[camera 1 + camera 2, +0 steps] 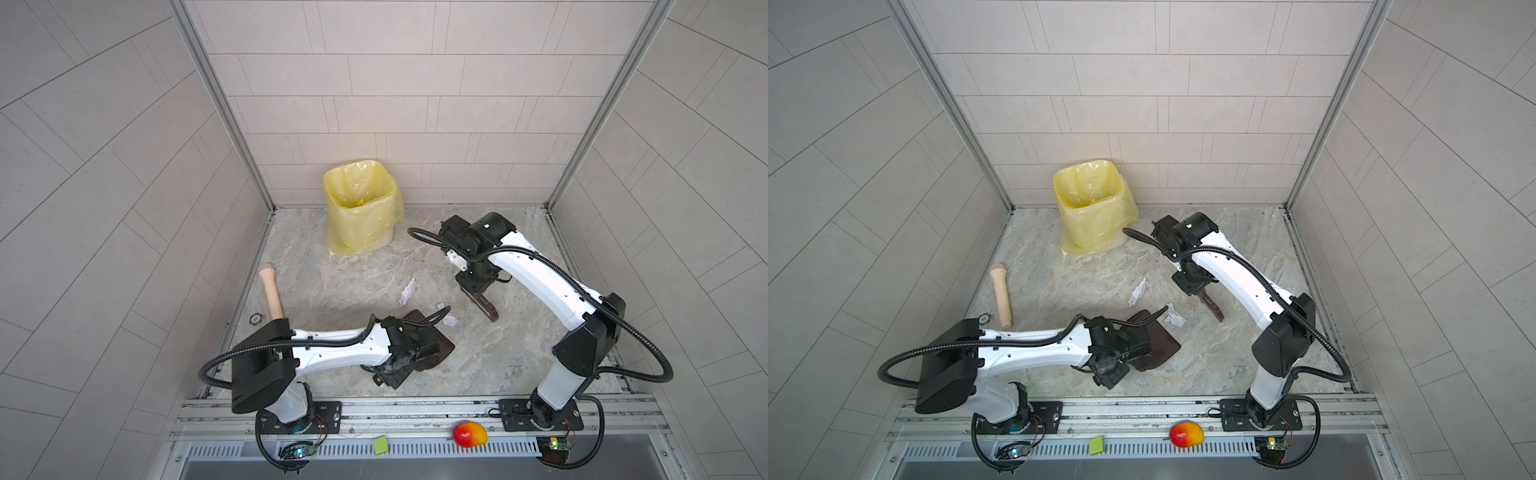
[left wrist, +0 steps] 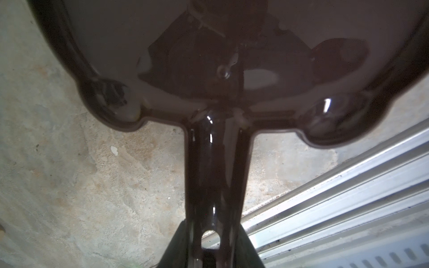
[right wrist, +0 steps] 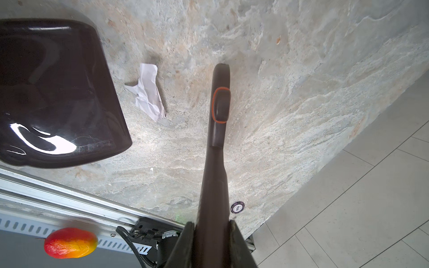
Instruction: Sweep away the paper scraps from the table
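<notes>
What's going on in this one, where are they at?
A two-arm robot is clearing paper scraps off the table. The left gripper holds a dark dustpan by its handle, and the right gripper holds a matching hand brush. Two white scraps lie loose: one between dustpan and brush, the other farther back toward the yellow-lined bin, which already has something yellow inside.
</notes>
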### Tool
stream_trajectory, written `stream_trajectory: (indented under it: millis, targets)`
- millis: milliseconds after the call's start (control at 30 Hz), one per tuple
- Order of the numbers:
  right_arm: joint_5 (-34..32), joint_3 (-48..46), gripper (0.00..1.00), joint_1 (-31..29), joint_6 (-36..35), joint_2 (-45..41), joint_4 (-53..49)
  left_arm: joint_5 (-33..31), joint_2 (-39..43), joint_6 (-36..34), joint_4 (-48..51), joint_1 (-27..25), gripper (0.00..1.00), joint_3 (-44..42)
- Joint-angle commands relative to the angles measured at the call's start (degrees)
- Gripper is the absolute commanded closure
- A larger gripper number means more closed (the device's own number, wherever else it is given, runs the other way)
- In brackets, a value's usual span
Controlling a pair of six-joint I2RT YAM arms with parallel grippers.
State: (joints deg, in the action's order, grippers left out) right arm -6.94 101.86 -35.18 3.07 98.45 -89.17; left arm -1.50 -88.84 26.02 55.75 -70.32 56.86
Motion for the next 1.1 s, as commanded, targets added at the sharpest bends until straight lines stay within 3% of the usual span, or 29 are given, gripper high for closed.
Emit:
stream_trajectory:
  millis: [0, 900, 1067]
  targets:
    - [1.9, -0.1, 1.00, -1.0, 0.3, 0.2, 0.3, -0.5, -0.4, 0.5, 0.7, -0.4, 1.00, -0.6]
    - [24.9, -0.9, 1.00, -11.9, 6.5, -8.2, 1.9, -0.7, -0.2, 0.7, 0.7, -0.4, 1.00, -0.7]
    - [24.6, -2.3, 1.00, -12.0, 7.0, -10.2, 1.5, -0.9, -0.2, 0.8, 0.7, -0.4, 1.00, -0.6]
